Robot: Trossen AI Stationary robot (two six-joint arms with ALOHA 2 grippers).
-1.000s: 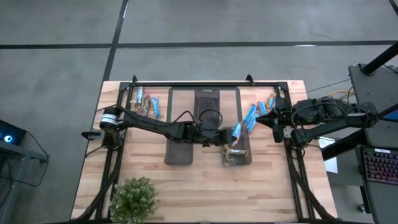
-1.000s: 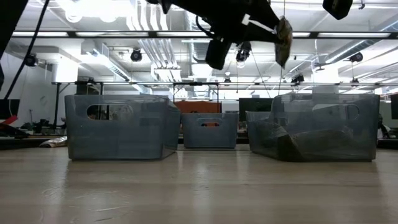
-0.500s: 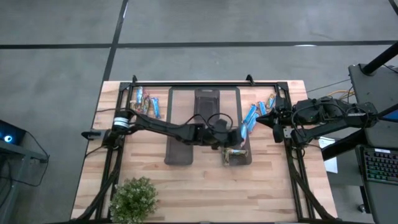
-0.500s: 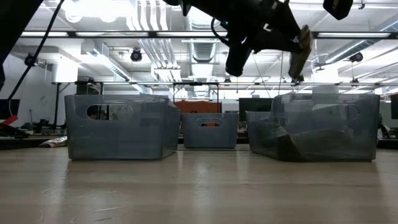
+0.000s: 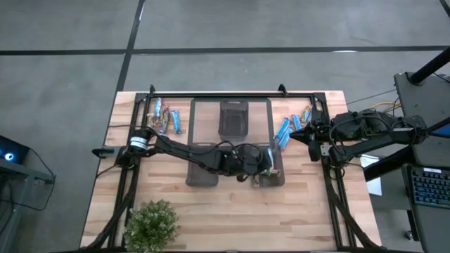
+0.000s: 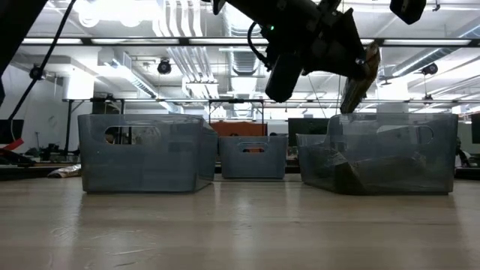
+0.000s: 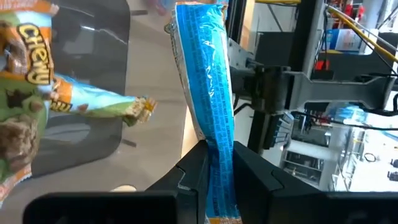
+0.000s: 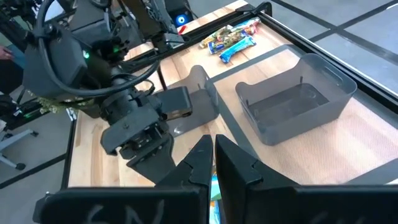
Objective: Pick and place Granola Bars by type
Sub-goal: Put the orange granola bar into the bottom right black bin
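My left gripper (image 5: pixel 265 160) reaches from the table's left over the right grey bin (image 5: pixel 280 180) and is shut on a blue-wrapped granola bar (image 7: pixel 205 74). In the low view that bar (image 6: pixel 361 75) hangs above the bin's rim (image 6: pixel 390 115). A green-and-orange bar (image 7: pixel 28 93) lies inside this bin. More blue bars (image 5: pixel 287 129) lie on the table to the bin's far right. A mixed pile (image 5: pixel 166 119) lies at the far left. My right gripper (image 5: pixel 307 133) waits shut at the right edge. My left gripper pinches the blue bar between its two fingers near one end (image 7: pixel 219 163). The fingers come from the table's left, slanting down, and lie along the bar. The rest of the bar sticks out past the fingertips, tilted, lifted clear above the right bin.
A second grey bin (image 5: pixel 203 167) stands to the left under my left arm, and a third (image 5: pixel 234 119) stands farther back in the middle. A potted plant (image 5: pixel 150 223) sits at the near left. A dark frame rail (image 5: pixel 218 95) runs along the far edge.
My left gripper has gone toward the table's right and near edges and down, rolling as it went, staying shut on the bar. The bar has sunk closer to the right bin's rim and now hangs tilted.
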